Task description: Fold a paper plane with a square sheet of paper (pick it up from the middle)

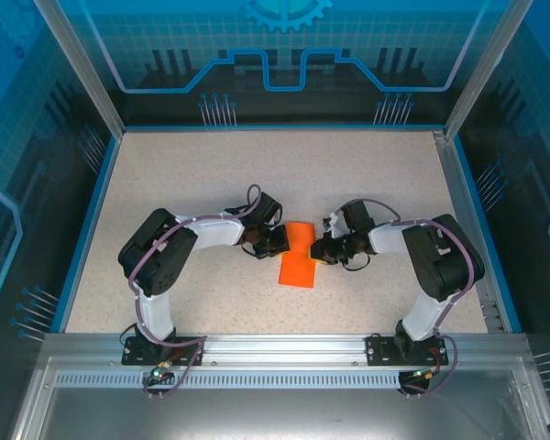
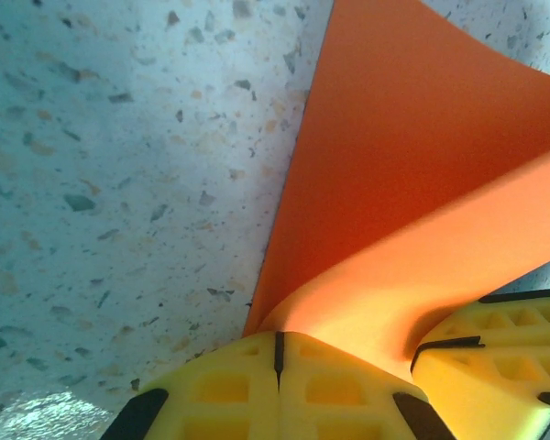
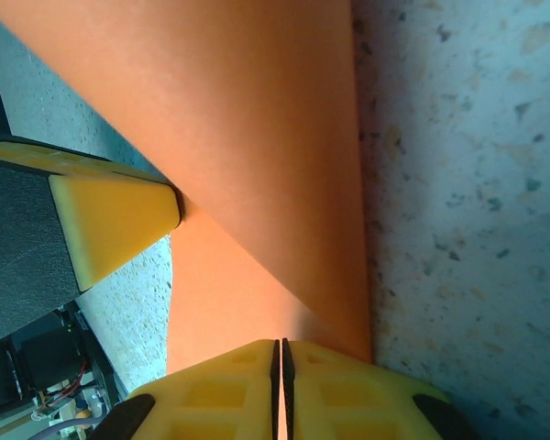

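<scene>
Left tool (image 1: pixel 283 243) clamps the paper and right tool (image 1: pixel 317 249) is part open around its edge.

A speckled beige table (image 1: pixel 211 174) with a blue rim carries an orange paper sheet (image 1: pixel 298 261) near its middle, the sheet's near end resting on the surface.

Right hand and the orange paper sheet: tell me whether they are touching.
Touching. In the right wrist view the right hand is part open around the edge of the orange paper sheet.

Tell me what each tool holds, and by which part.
Only left tool pinches the square sheet of paper, at its left side; right tool is part open around its right side.
</scene>
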